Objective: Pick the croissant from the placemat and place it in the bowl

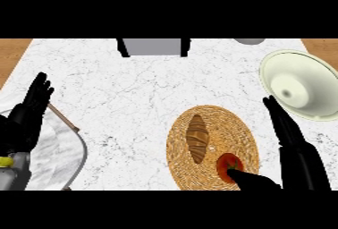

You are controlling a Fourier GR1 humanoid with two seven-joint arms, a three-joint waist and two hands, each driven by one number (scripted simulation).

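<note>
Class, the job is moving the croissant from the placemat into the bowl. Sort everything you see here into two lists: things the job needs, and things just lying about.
Needed for the job:
croissant
placemat
bowl
right hand, open beside the placemat

Just lying about:
tomato on the placemat
white cloth
grey box at the far edge
left hand, resting open at the left

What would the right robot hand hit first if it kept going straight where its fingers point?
Probably the bowl: the right robot hand has straight fingers aimed up at its near rim, though relative height is unclear.
</note>
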